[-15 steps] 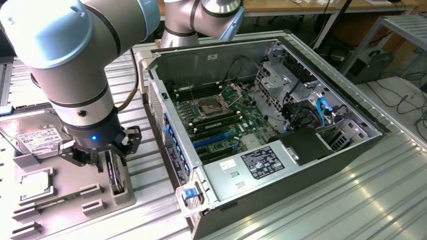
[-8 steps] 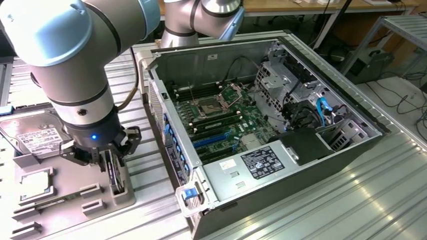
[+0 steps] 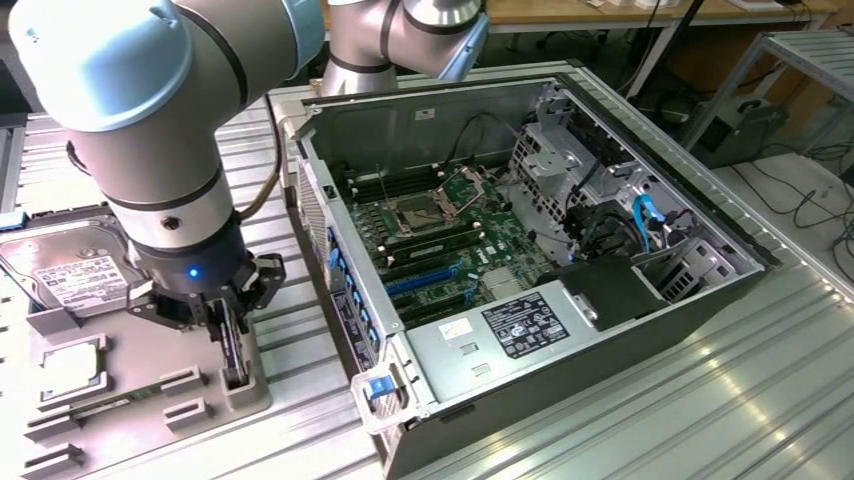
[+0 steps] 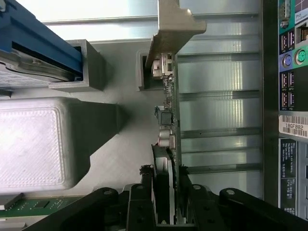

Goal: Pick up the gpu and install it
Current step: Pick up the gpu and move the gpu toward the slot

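On the ribbed metal counter [image 3: 667,400], the thin brown-and-black gpu card [image 4: 172,110] stands edgewise in a grey holder [image 3: 247,395], right under my black claw [image 4: 166,179], which straddles its long axis; it is clamped.

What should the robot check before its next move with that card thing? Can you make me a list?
1. Gripper down at the card: ok.
2. Card standing upright in its grey holder: ok.
3. Card held tight: ok.
4. Computer case lying open: ok.
5. Blue slots inside look empty: ok.
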You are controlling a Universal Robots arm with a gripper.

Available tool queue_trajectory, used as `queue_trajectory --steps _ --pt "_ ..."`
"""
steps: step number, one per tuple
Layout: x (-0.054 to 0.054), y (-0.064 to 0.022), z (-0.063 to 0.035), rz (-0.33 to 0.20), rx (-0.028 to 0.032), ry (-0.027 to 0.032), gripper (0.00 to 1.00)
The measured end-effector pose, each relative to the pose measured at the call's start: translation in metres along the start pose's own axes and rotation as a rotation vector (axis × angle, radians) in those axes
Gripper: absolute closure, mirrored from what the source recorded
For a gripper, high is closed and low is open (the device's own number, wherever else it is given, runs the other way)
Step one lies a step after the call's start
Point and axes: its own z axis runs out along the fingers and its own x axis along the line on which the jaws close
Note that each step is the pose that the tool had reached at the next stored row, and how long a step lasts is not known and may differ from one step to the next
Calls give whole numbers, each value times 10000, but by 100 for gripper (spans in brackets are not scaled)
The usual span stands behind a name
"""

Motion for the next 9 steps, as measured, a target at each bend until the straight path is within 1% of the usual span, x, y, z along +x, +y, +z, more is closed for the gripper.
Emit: queue_trajectory --steps 2,3,9 --pt "0 0 0 1 1 1 68" --pt "0 0 0 1 1 1 72" --pt "-1 0 -1 0 1 1 72"
